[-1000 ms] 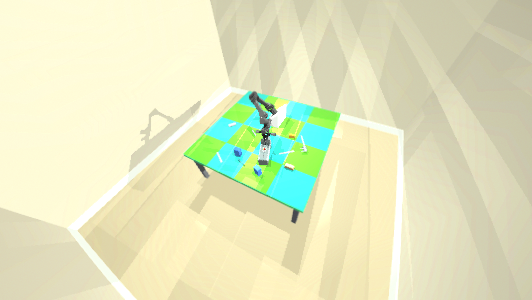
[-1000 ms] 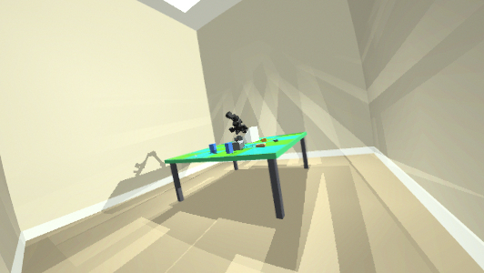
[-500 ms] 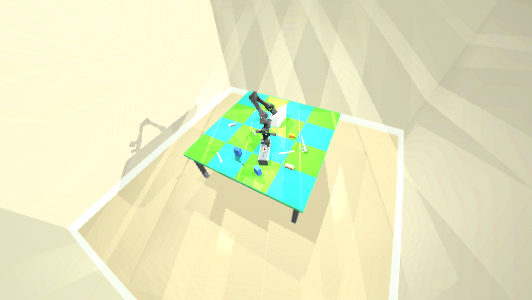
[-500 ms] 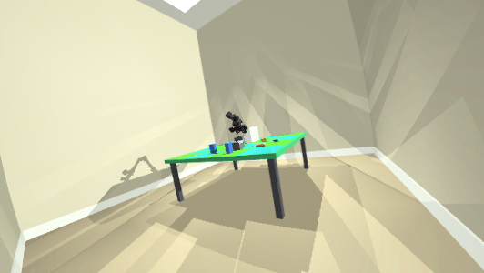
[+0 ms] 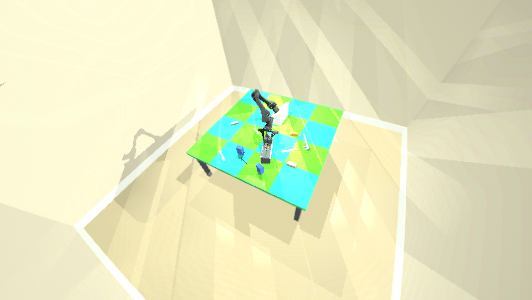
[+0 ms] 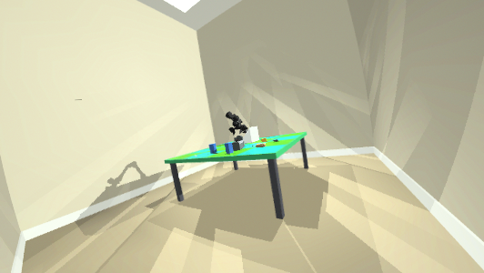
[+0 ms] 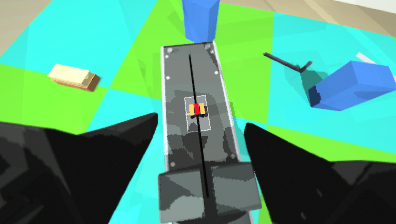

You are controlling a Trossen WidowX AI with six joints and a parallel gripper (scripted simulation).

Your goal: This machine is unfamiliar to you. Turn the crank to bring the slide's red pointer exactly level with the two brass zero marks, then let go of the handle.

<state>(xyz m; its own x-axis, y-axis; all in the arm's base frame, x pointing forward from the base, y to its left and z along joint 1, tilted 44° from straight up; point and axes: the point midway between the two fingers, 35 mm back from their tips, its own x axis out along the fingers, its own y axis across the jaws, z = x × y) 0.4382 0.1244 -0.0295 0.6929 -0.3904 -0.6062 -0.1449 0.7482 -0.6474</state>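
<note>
The machine, a long grey box (image 5: 267, 149) (image 7: 192, 75) with a dark slot along its top, lies below my gripper. Its red pointer (image 7: 197, 109) sits in a pale outlined window between the two brass marks, and looks about level with them in the wrist view. A dark grey block (image 7: 230, 187) stands across the slot at the near end. I cannot make out the crank or its handle. My gripper (image 7: 201, 123) (image 5: 268, 132) is open and empty, with one finger on each side of the box in the wrist view and nothing between the fingertips at their height.
Blue blocks (image 7: 201, 20) (image 7: 352, 87) stand at the machine's far end and to its right in the wrist view. A dark bent rod (image 7: 285, 63) lies near the right one. A cream and brown block (image 7: 72, 76) lies left. A white panel (image 5: 281, 115) (image 6: 253, 135) stands behind.
</note>
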